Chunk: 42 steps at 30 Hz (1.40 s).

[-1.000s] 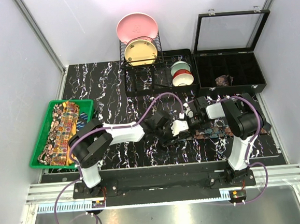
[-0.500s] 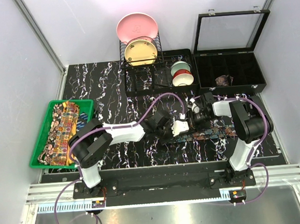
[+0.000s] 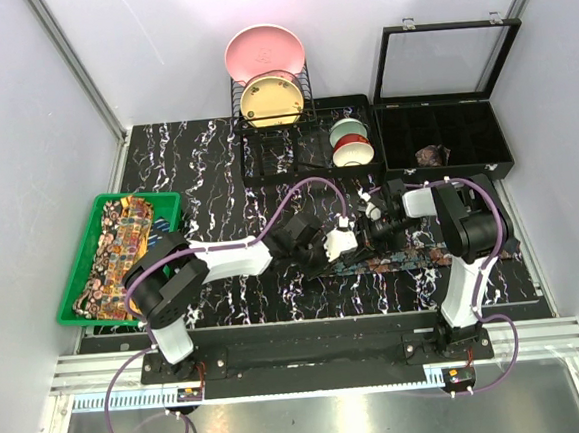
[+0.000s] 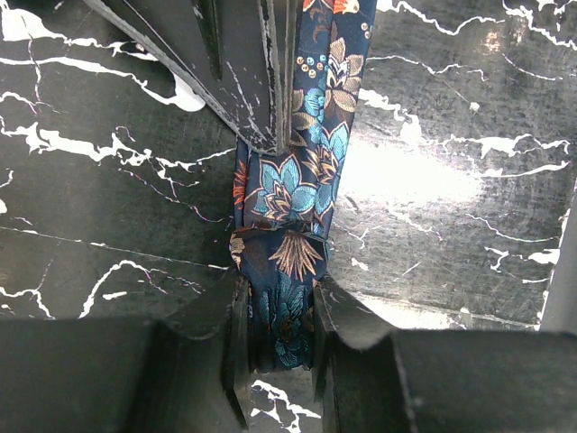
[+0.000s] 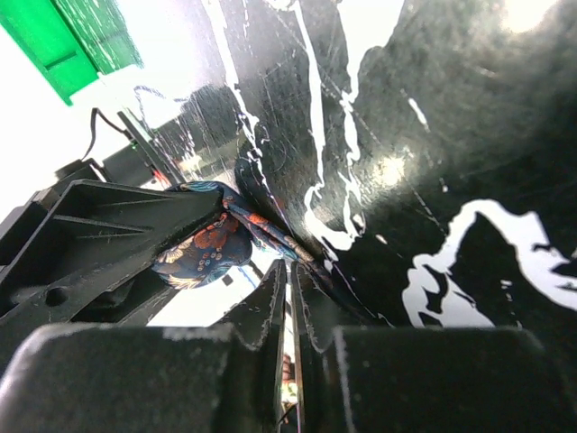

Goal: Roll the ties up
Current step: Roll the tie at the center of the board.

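A dark blue floral tie (image 3: 423, 256) lies along the marble table at the front right. Its folded end (image 4: 288, 189) sits between the jaws of my left gripper (image 4: 278, 311), which is shut on it. In the top view the left gripper (image 3: 343, 245) meets my right gripper (image 3: 364, 233) at the table's middle. The right gripper (image 5: 290, 271) has its jaws nearly together, only a thin slit between them. Its tips touch the tie (image 5: 203, 248) just beyond the fold. More patterned ties (image 3: 122, 252) lie in a green tray (image 3: 79, 283) at the left.
A black compartment box (image 3: 511, 164) with its lid up stands at the back right and holds a small brownish coil (image 3: 431, 155). A dish rack with pink and yellow plates (image 3: 267, 78) and stacked bowls (image 3: 350, 141) stands at the back middle.
My left gripper has narrowed onto the tie's folded end. The right gripper has shifted left toward it and turned, its jaws opening slightly and closing again.
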Each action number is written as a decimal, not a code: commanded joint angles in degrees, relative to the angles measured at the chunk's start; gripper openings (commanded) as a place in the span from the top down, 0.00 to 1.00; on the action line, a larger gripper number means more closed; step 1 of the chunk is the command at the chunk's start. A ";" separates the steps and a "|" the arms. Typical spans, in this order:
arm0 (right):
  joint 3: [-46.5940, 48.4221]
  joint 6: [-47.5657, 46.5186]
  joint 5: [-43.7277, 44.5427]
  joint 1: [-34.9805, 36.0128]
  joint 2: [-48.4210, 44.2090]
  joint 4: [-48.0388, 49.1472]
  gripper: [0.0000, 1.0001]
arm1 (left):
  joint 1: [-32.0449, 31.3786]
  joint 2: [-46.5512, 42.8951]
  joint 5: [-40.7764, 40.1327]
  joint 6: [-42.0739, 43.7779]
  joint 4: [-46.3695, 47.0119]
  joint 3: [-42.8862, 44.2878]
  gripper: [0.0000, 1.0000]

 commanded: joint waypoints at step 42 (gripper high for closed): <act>-4.11 7.32 -0.62 6.63 -2.88 10.52 1.00 | 0.06 -2.89 -0.46 -1.14 -0.20 -1.64 0.46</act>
